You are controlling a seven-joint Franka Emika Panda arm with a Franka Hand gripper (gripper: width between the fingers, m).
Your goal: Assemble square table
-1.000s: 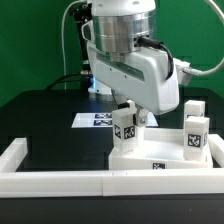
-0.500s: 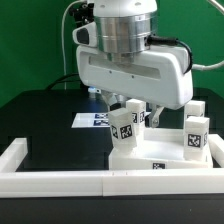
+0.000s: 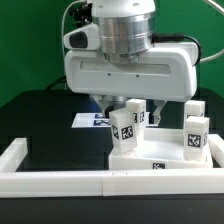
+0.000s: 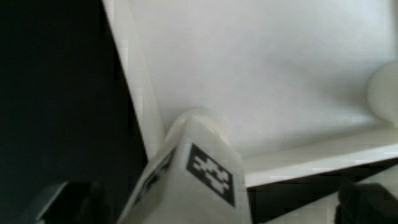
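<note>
**Arm head low over the tagged leg on the square slab; pincer open**

Surroundings. A long low white border wall (image 3: 60, 180) runs along the near edge of the black table (image 3: 45, 120) and turns up at the exterior view's left. Behind the work area, a flat white marker board (image 3: 92, 121) printed with black tags lies on the table, partly hidden by the legs. A green backdrop closes the far side.

Task items. The white plastic square slab (image 3: 165, 158), the top of the square table, lies just inside the border wall, right of centre in the exterior view, with a black-and-white tag on its near edge. Four small white tagged block legs are visible on it. One tilted leg (image 3: 125, 128) stands at the slab's near-left area. A second leg (image 3: 194, 139) stands at the right, and a third (image 3: 193, 107) shows just behind it, farther back. A fourth leg stands just behind the near-left one.

Obstruction. The large white and grey arm head (image 3: 125, 65) fills the upper centre of the exterior view but leaves the far part of the slab and much of the marker board in view.

Pincer. The gripper (image 3: 128, 108) hangs directly above and behind the near-left leg. Dark fingers (image 3: 153, 115) show on both sides of the leg's top. In the wrist view, the tagged leg (image 4: 199, 170) appears very close against the white slab surface (image 4: 249, 70), blurred. The jaws stand open and do not grip the leg.
</note>
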